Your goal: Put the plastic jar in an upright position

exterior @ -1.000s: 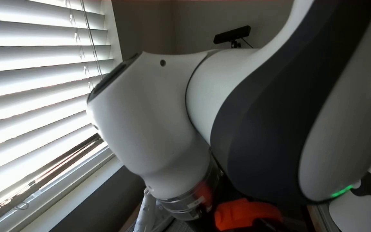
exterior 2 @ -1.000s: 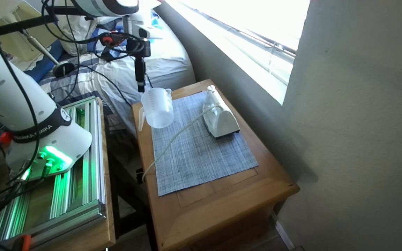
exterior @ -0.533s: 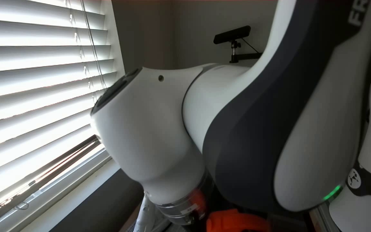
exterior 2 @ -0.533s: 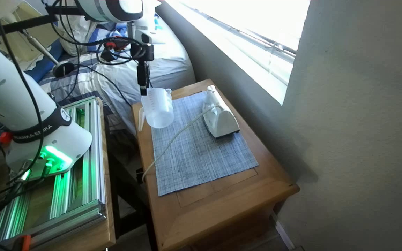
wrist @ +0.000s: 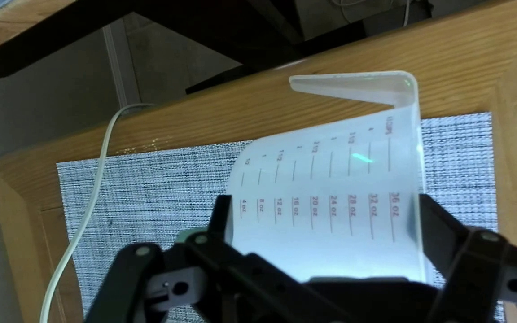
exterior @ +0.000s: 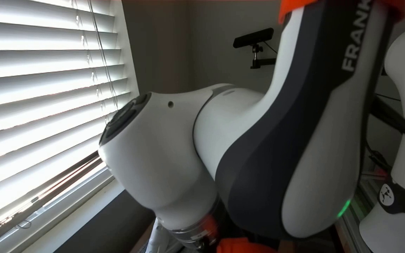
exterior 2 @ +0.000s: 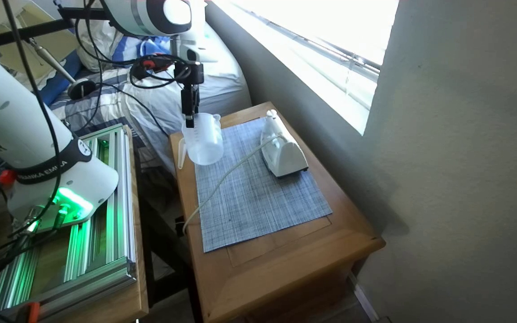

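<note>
The plastic jar [exterior 2: 207, 146], a pale translucent measuring jug, lies on its side on the grey placemat near the table's edge. In the wrist view the jar [wrist: 317, 166] shows red markings, its base to the left, its rim to the right and its handle [wrist: 352, 85] to the top. My gripper [wrist: 323, 211] is wide open and is still above the jar, one finger towards the base and one towards the rim. The fingers are very close to it; I cannot tell whether they touch. In an exterior view the gripper [exterior 2: 190, 123] overlaps the jar's far end.
A white iron [exterior 2: 283, 150] stands on the placemat [exterior 2: 258, 215] to the right of the jar, its cord [exterior 2: 222, 179] running across the mat. The wooden table [exterior 2: 285, 269] borders a wall and window. A bed [exterior 2: 222, 76] stands behind. The arm [exterior: 174, 147] fills an exterior view.
My gripper has come down and a little to the right in an exterior view, but is still above the jar. The jar and iron have not moved.
</note>
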Robot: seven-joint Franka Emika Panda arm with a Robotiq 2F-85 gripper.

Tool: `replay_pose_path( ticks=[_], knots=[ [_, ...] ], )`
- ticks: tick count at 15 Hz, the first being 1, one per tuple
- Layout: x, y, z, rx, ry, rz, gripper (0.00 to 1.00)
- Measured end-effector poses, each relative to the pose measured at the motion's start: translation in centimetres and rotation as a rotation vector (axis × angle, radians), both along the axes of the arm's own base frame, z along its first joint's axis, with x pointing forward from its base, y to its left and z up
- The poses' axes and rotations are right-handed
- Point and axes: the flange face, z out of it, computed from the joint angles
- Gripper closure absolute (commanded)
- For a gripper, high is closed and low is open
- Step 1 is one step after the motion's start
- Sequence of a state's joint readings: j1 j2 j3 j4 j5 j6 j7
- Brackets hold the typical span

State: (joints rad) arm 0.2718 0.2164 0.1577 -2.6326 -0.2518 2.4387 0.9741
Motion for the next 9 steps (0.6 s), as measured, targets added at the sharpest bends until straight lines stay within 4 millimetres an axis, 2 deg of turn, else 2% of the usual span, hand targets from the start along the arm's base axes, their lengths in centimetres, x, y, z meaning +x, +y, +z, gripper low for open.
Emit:
replay_pose_path(
  ticks=[1, 2, 3, 5, 7, 9],
  knots=[
    [0.12, 0.0, -0.1, -0.004, -0.002, -0.003, 0.0],
    [0.21, 0.0, -0.18, -0.008, -0.004, -0.006, 0.06],
    [0.28, 0.02, -0.26, -0.011, -0.005, -0.009, 0.21],
    [0.42, 0.1, -0.34, -0.013, -0.007, -0.012, 0.41],
    [0.58, 0.17, -0.41, -0.015, -0.01, -0.017, 0.52],
    [0.68, 0.18, -0.54, -0.018, -0.01, -0.022, 0.68]
  ],
)
